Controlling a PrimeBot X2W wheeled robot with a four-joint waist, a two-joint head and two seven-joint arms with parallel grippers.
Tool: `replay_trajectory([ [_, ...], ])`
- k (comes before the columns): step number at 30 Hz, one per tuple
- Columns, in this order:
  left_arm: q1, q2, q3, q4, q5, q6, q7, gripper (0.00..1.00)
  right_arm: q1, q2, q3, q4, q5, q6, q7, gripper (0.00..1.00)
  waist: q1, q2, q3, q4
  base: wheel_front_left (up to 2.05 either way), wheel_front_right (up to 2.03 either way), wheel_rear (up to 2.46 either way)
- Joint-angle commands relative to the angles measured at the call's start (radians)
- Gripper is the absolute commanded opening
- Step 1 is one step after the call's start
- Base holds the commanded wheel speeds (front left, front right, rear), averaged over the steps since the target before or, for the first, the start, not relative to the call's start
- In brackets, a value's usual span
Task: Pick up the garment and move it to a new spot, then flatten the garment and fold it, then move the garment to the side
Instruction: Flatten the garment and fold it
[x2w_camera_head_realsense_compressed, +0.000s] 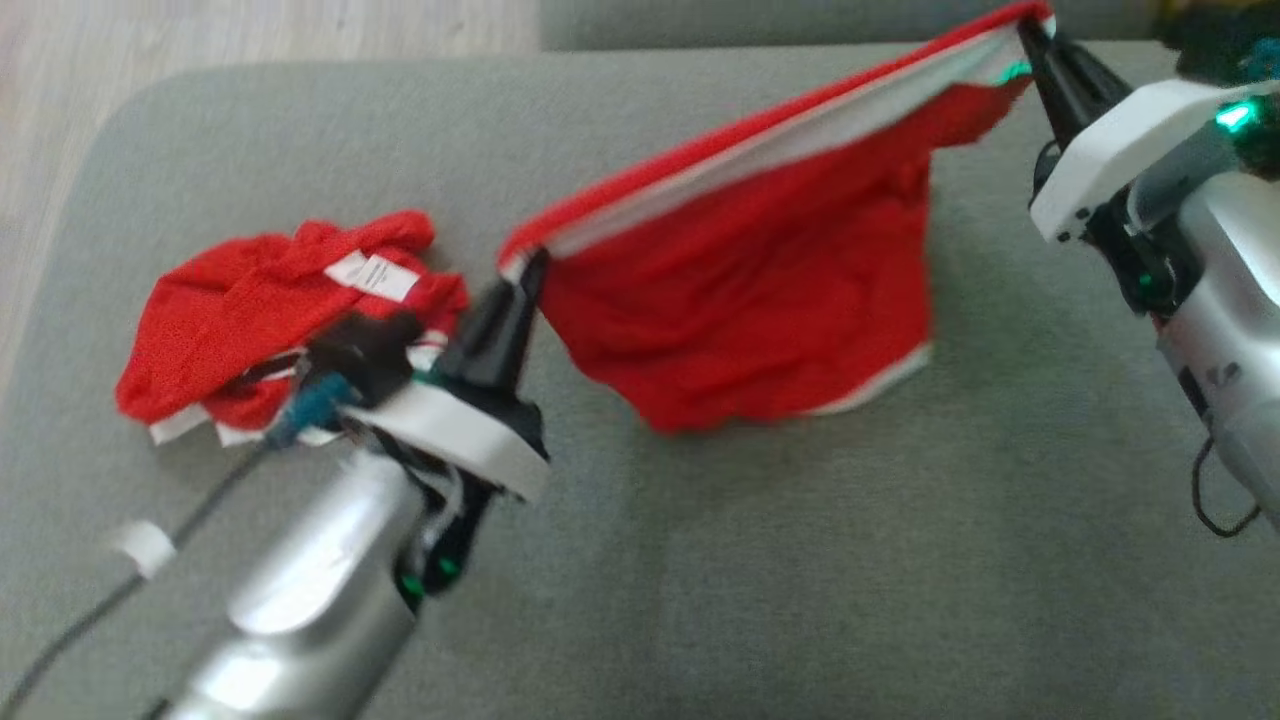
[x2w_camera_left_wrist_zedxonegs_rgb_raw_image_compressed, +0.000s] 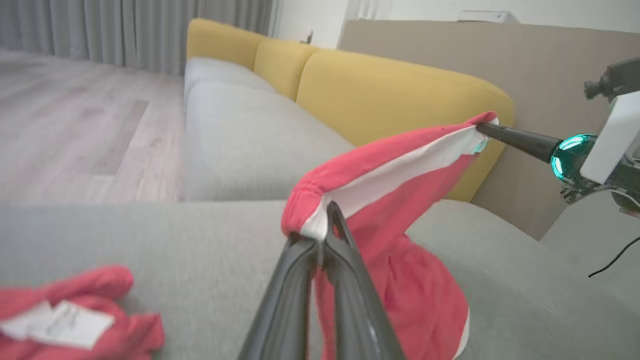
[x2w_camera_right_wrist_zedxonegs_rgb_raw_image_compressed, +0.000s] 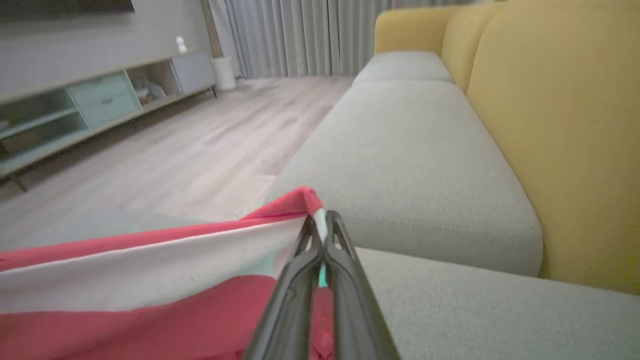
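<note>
A red garment (x2w_camera_head_realsense_compressed: 760, 280) with a white-lined waistband hangs stretched in the air above the grey cushion (x2w_camera_head_realsense_compressed: 800, 560). My left gripper (x2w_camera_head_realsense_compressed: 530, 268) is shut on its left waistband corner, as the left wrist view (x2w_camera_left_wrist_zedxonegs_rgb_raw_image_compressed: 327, 225) shows close up. The right gripper (x2w_camera_head_realsense_compressed: 1030, 40) is shut on the opposite corner at the upper right, and the same pinch appears in the right wrist view (x2w_camera_right_wrist_zedxonegs_rgb_raw_image_compressed: 320, 225). The garment (x2w_camera_left_wrist_zedxonegs_rgb_raw_image_compressed: 400, 260) sags between the two grips, its white-trimmed hem hanging low over the cushion.
A second red garment (x2w_camera_head_realsense_compressed: 270, 310) with a white label lies crumpled on the cushion beside my left arm. Yellow back cushions (x2w_camera_left_wrist_zedxonegs_rgb_raw_image_compressed: 395, 95) line the sofa's far side. Wooden floor (x2w_camera_right_wrist_zedxonegs_rgb_raw_image_compressed: 190, 145) and a low cabinet (x2w_camera_right_wrist_zedxonegs_rgb_raw_image_compressed: 95, 100) lie beyond the cushion's edge.
</note>
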Motion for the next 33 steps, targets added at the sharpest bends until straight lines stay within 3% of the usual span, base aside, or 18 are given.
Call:
replay_trajectory([
  [1, -0.074, 0.045, 0.051, -0.042, 0.012, 0.005, 0.008, 0.00, -0.018, -0.017, -0.008, -0.039, 0.019, -0.001, -0.028, 0.00, 0.0001, 0.0000, -0.045, -0.045, 0.00, 0.00, 0.00],
  [7, -0.181, 0.130, 0.072, -0.082, 0.029, -0.026, 0.074, 0.00, -0.008, -0.015, -0.040, -0.087, 0.086, -0.001, -0.101, 0.00, 0.0001, 0.0000, -0.090, -0.100, 0.00, 0.00, 0.00],
  [16, -0.291, 0.201, 0.092, -0.089, 0.043, -0.060, 0.115, 0.00, 0.029, -0.026, -0.090, -0.142, 0.155, -0.001, -0.148, 0.00, 0.0001, 0.0000, -0.140, -0.138, 0.00, 0.00, 0.00],
  [26, -0.244, 0.230, 0.078, -0.152, 0.033, -0.055, 0.138, 0.00, 0.133, -0.084, -0.092, -0.265, 0.172, -0.001, -0.110, 0.00, 0.0001, 0.0000, -0.164, -0.147, 0.00, 0.00, 0.00],
  [33, -0.156, 0.282, 0.064, -0.251, -0.017, -0.045, 0.218, 0.00, 0.248, -0.139, -0.124, -0.376, 0.128, -0.001, -0.015, 0.00, 0.0001, 0.0000, -0.121, -0.154, 0.00, 0.00, 0.00],
])
